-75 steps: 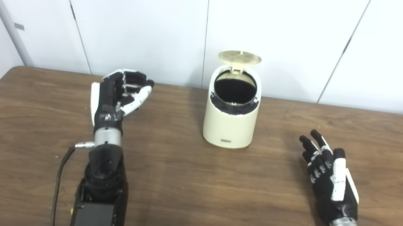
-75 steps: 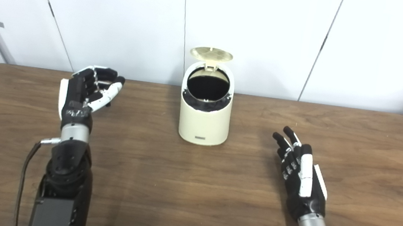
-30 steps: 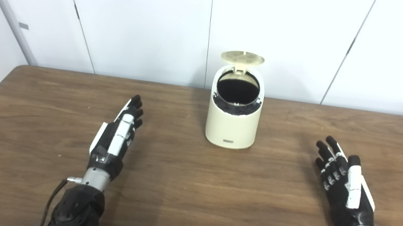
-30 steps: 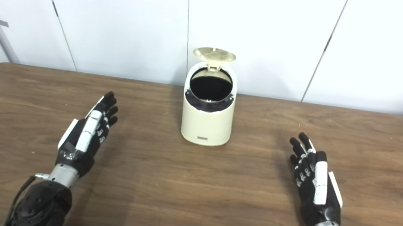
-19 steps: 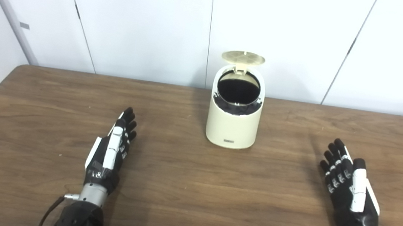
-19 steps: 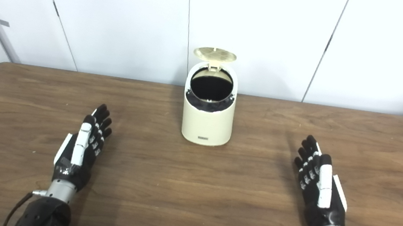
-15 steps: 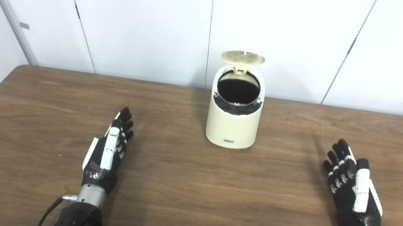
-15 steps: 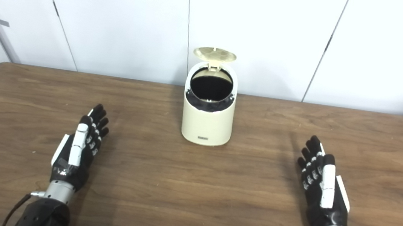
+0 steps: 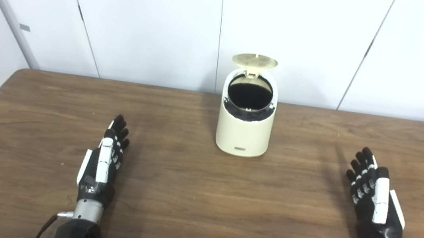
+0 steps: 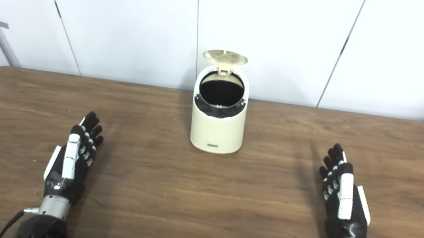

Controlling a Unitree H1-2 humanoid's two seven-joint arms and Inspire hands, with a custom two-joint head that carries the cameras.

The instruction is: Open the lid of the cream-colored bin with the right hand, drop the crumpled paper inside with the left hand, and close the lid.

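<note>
A: Left eye view, near edge: black-and-white left hand [image 9: 102,166] and black-and-white right hand [image 9: 374,201] flat over the brown wooden table [image 9: 187,196], fingers straight and apart, holding nothing.

B: Farther back: cream-colored cylindrical plastic bin [image 9: 246,123], round hinged lid [image 9: 254,60] standing up. No crumpled paper in sight; maybe inside.

A: Closing next, probably: reach right over the rim, press the lid down gently without tipping.

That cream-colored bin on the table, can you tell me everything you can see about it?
The cream-colored bin is a small, smooth, rounded container that looks like plastic, standing upright near the far middle of the wooden table. Its round lid is flipped up on a rear hinge, baring a slanted, dark opening whose contents cannot be seen. A small label sits low on the front. Nothing touches it but the table; both hands lie well apart from it.
</note>
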